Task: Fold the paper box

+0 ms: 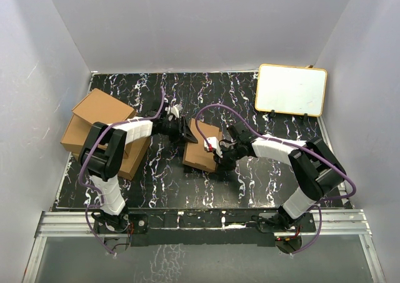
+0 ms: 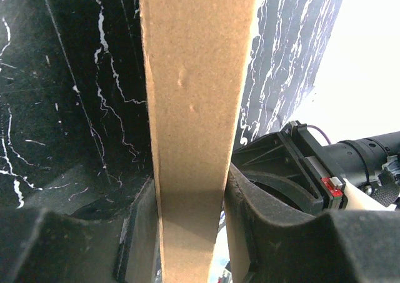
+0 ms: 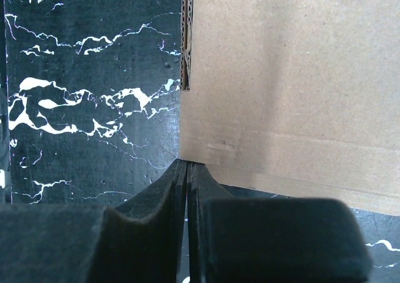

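The paper box (image 1: 201, 148) is folded-up brown cardboard lying in the middle of the black marbled table. My left gripper (image 1: 186, 133) is at its far left edge. In the left wrist view a raised cardboard panel (image 2: 194, 77) stands between the jaws, and my left gripper (image 2: 187, 233) is shut on it. My right gripper (image 1: 220, 153) is at the box's right side. In the right wrist view my right gripper (image 3: 187, 165) is shut and empty, with its tips touching the lower left corner of the box (image 3: 287, 77).
Piled ready-made brown boxes (image 1: 100, 128) stand at the left, beside my left arm. A white board with a yellow rim (image 1: 291, 89) leans at the back right. White walls enclose the table on three sides.
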`<state>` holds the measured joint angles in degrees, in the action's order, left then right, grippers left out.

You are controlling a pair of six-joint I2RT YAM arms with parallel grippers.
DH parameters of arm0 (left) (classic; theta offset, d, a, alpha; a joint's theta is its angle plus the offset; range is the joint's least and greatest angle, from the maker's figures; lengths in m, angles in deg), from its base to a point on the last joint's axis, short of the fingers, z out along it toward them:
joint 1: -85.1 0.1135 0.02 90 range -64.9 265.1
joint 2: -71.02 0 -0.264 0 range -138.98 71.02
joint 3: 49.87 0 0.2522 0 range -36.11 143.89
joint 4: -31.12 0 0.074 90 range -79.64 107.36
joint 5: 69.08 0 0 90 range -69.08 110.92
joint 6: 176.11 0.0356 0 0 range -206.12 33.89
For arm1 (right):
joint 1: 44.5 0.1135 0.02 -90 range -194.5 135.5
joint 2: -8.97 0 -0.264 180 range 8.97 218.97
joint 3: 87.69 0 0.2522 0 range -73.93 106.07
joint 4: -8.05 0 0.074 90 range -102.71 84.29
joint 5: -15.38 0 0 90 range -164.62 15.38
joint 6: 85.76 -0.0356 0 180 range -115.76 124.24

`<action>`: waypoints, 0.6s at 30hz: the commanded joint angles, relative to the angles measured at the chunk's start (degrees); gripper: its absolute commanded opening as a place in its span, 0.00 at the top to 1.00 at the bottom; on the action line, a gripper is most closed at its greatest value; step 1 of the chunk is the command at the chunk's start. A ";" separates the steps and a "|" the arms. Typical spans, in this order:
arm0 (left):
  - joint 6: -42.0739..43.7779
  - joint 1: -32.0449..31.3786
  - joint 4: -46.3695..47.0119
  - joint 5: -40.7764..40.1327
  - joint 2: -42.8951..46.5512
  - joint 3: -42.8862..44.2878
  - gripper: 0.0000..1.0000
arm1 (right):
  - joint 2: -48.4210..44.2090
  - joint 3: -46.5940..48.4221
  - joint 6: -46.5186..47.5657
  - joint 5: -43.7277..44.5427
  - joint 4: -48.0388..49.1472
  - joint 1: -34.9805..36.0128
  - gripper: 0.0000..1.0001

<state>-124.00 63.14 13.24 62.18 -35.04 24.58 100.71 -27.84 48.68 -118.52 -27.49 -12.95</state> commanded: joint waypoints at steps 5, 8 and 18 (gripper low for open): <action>8.19 -0.46 -14.29 -12.88 0.20 5.15 1.00 | -2.06 3.59 2.88 -2.06 -2.71 -1.38 0.83; 9.87 -0.54 -17.58 -13.72 -0.48 7.08 1.00 | -3.28 4.90 4.89 -3.66 -6.06 -3.99 0.73; 14.79 -2.91 -28.25 -20.08 -3.54 15.84 1.00 | -8.43 6.85 4.40 -10.63 -10.11 -20.94 0.61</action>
<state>-114.54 61.76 -4.49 54.46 -36.00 36.75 95.10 -23.23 53.75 -124.18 -37.17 -28.84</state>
